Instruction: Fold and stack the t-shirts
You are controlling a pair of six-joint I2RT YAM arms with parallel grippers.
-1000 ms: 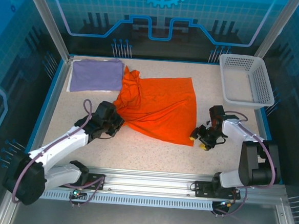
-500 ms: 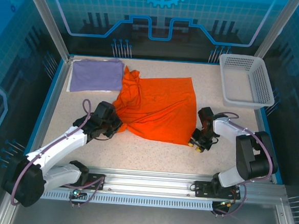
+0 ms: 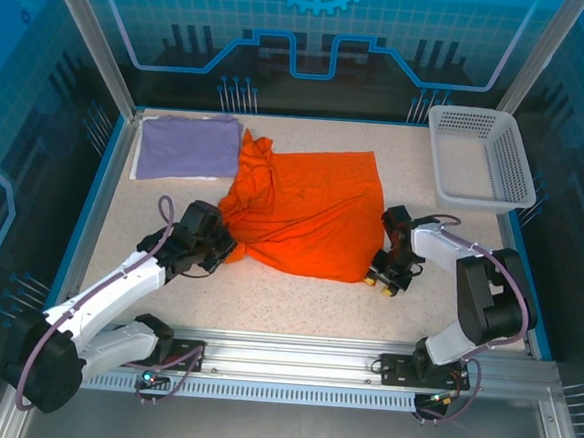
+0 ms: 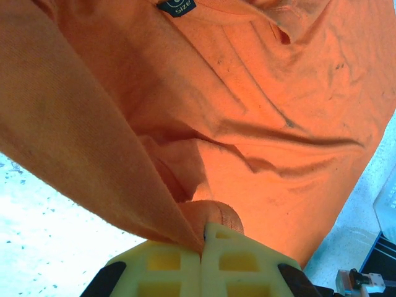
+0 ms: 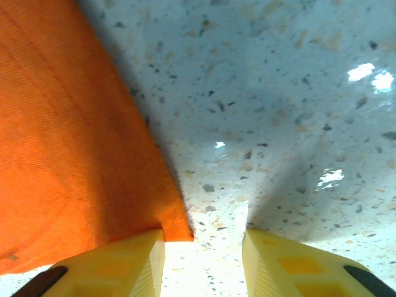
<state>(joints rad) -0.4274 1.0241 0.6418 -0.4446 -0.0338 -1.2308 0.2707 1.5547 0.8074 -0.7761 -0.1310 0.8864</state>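
Top camera: the left claw (image 3: 220, 246) is shut tight on the bunched left side of the orange t-shirt (image 3: 312, 215), which lies spread left to right mid-table. The purple t-shirt (image 3: 189, 147) lies flat at the far left and a white basket (image 3: 516, 170) at the far right. Left wrist: yellow fingers (image 4: 161, 260) pinch orange cloth. Right wrist: the right claw (image 5: 204, 238) stands partly open, the shirt's corner by its left finger.

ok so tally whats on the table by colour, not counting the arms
bright orange cloth t-shirt: 1
pale lavender cloth t-shirt: 1
white plastic mesh basket: 1
total: 3
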